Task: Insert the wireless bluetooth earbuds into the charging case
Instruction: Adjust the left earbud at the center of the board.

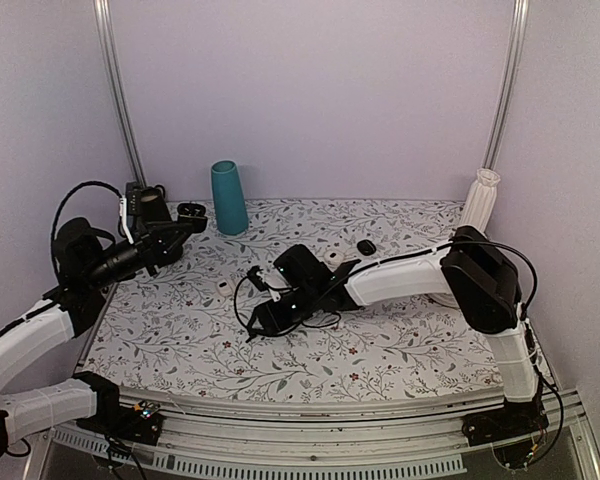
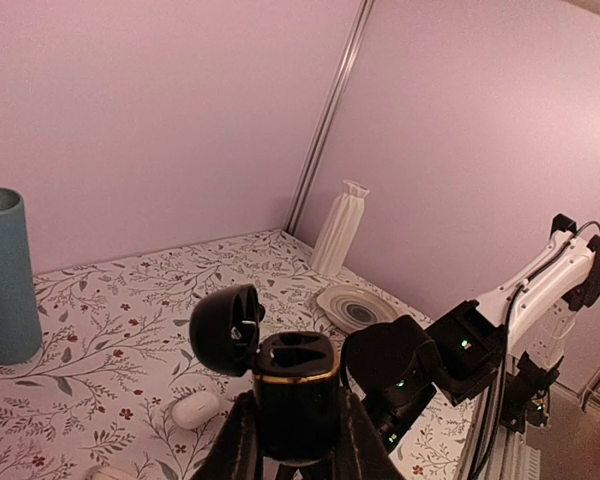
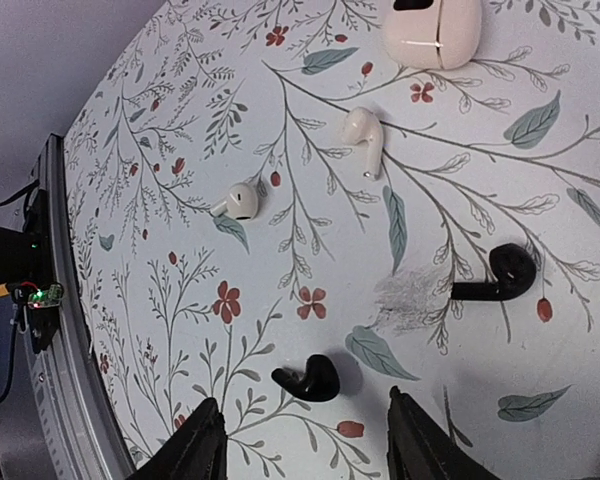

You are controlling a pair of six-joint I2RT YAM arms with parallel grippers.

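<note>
The left gripper (image 2: 298, 450) holds the open case (image 2: 296, 385) — right gripper (image 3: 305, 428), jaws apart, may flick away the tiny earbud (image 3: 310, 380) at 12 o'clock.

Grips the charging case (image 1: 193, 210) at ten o'clock in the left gripper (image 1: 183, 217), beside a teal cup (image 1: 228, 197) at eleven. Stretches the right gripper (image 1: 260, 322) down over the floral table (image 1: 180, 340) at centre. Shows a white vase (image 1: 480, 200) at two, a black oval lump (image 1: 366, 246) at one.

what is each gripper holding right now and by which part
The left gripper clamps the open case by its lower body. The right gripper holds nothing; it is open above a black earbud.
</note>
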